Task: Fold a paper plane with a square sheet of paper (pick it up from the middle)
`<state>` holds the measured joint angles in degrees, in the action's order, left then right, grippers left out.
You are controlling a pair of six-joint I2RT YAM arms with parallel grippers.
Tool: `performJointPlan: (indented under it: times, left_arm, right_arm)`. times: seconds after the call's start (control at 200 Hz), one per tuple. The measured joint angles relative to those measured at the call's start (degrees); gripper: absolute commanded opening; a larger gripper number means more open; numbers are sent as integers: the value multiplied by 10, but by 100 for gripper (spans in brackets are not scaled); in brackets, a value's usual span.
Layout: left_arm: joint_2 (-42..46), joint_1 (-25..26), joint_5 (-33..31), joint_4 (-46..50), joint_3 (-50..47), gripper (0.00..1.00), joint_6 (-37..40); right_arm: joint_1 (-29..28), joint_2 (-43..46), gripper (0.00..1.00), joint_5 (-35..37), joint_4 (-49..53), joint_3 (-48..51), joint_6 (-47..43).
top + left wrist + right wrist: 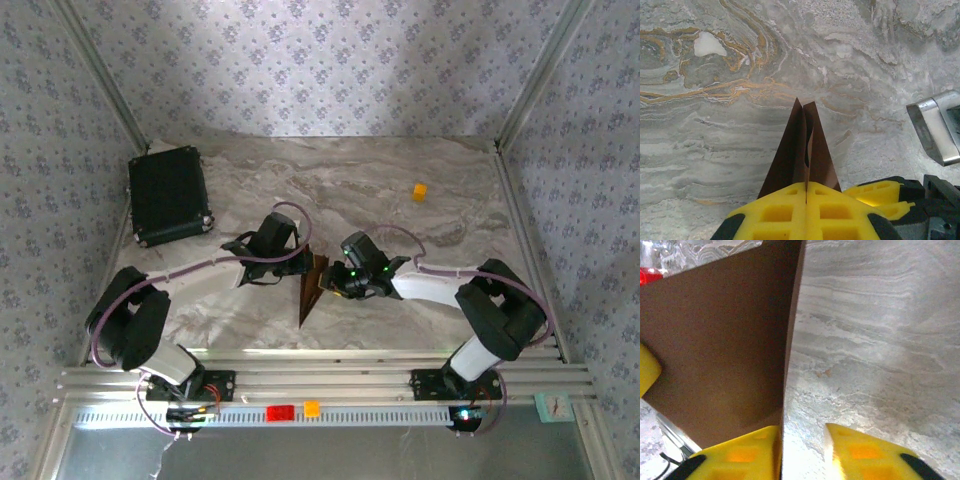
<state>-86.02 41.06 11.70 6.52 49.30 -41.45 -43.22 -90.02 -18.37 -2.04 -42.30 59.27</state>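
Paper plane (312, 288): brown sheet folded to a narrow pointed dart, on edge between the two sets of jaws. Judged late stage; wing folds and set-down may remain.
Left gripper (806, 186): jaws pressed together, pinching the folded layers.
Right gripper (802, 435): jaws partly spread, paper edge in the gap against one pad, no pinch seen.

Marble-look tabletop (400, 170) boxed in by wallpapered walls (330, 60).
Grey veined stone pattern; pale floral print on three sides; metal corner posts (103, 80).
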Motion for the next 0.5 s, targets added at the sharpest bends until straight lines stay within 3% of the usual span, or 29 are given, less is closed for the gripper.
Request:
performJointPlan:
  times: [0.105, 0.26, 0.5]
  left_arm:
    - [0, 2, 1, 3, 0, 7, 0]
    - [0, 3, 7, 12, 0, 33, 9]
    - [22, 10, 13, 37, -10, 43, 16]
  right_arm:
    - [3, 0, 14, -7, -7, 2, 1]
    - [5, -2, 10, -18, -26, 4, 4]
    - [18, -3, 10, -27, -51, 30, 14]
